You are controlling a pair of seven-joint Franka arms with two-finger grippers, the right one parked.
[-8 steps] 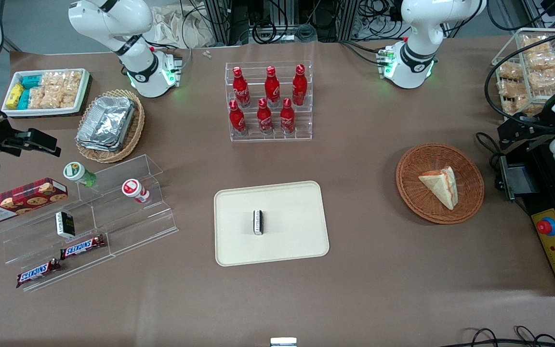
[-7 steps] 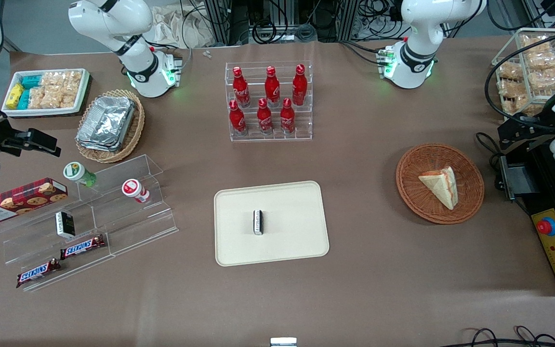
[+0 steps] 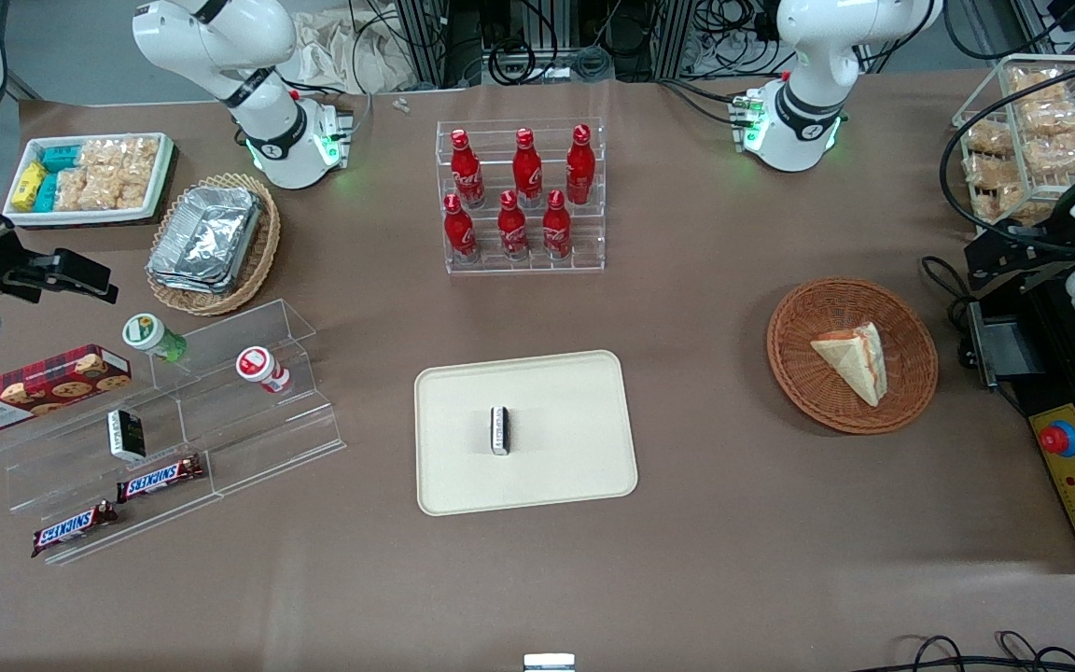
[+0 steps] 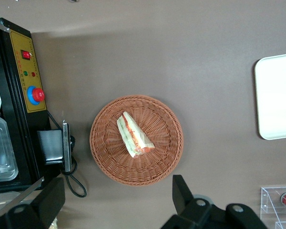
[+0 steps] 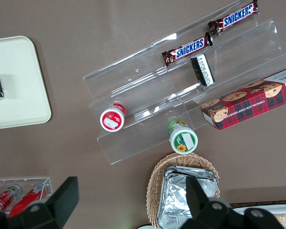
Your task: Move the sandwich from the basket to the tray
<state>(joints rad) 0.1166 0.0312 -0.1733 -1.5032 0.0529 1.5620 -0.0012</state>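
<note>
Hand: my left hand [image 4: 117, 202] hangs high above the basket, fingers [image 4: 181, 193] spread wide and empty.
Step in hand: as I judge it, the approach to the pick; nothing is lifted yet.
How I would do it: bring the hand straight down over the wedge, turn the wrist so the fingers close across the two flat bread faces, and squeeze lightly, since the wrap looks slippery and the bread soft.
Arm pose: wrist pointed straight down at the surface [image 3: 733, 523], well clear of everything.
Sandwich [image 4: 133, 135]: lies on its side near the middle of the basket, striped filling edge showing.
Basket [image 4: 105, 157]: round wicker, at the working arm's end.
Tray [image 3: 575, 392]: mid-surface, well apart from the basket, with a small dark packet [image 3: 499, 430] on it.
</note>
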